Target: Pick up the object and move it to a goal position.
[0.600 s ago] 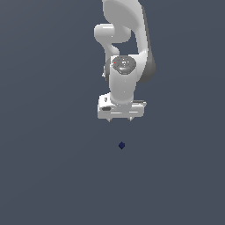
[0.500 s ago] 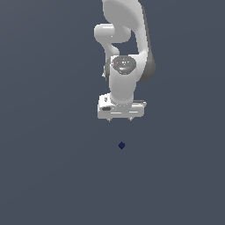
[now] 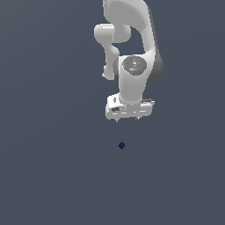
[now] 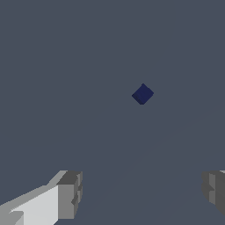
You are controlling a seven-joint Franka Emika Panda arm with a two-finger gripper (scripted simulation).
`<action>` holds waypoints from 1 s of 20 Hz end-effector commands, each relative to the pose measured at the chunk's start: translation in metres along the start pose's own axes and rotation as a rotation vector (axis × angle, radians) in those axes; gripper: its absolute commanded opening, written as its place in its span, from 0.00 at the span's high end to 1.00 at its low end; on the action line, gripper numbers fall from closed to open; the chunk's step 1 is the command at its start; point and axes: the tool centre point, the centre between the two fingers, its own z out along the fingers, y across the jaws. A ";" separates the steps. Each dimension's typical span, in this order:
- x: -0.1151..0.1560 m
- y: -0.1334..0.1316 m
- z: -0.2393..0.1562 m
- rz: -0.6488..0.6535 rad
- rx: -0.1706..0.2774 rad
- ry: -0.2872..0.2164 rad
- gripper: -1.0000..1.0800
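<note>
The tiny dark navy-blue cube [image 3: 121, 145] lies alone on the flat grey surface, turned corner-on. It also shows in the wrist view [image 4: 143, 94]. My white gripper [image 3: 128, 118] hangs above the surface, apart from the cube, which sits a short way in front of it in the exterior view. In the wrist view my gripper [image 4: 143, 195] is open and empty, its two grey fingertips [image 4: 70, 194] spread wide with the cube beyond the gap between them.
The white arm [image 3: 132, 52] rises behind the gripper to the exterior view's upper edge. A plain grey surface [image 3: 52, 167] fills all else in view.
</note>
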 end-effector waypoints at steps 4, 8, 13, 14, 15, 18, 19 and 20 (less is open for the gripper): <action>0.001 0.001 0.001 0.012 0.000 0.000 0.04; 0.005 0.002 0.005 0.046 0.001 0.002 0.04; 0.014 0.005 0.013 0.122 0.001 0.006 0.04; 0.016 0.005 0.015 0.142 0.001 0.007 0.04; 0.018 0.006 0.017 0.163 0.001 0.008 0.04; 0.026 0.009 0.025 0.234 0.001 0.012 0.04; 0.029 0.010 0.028 0.261 0.000 0.014 0.04; 0.032 0.012 0.031 0.289 0.000 0.015 0.04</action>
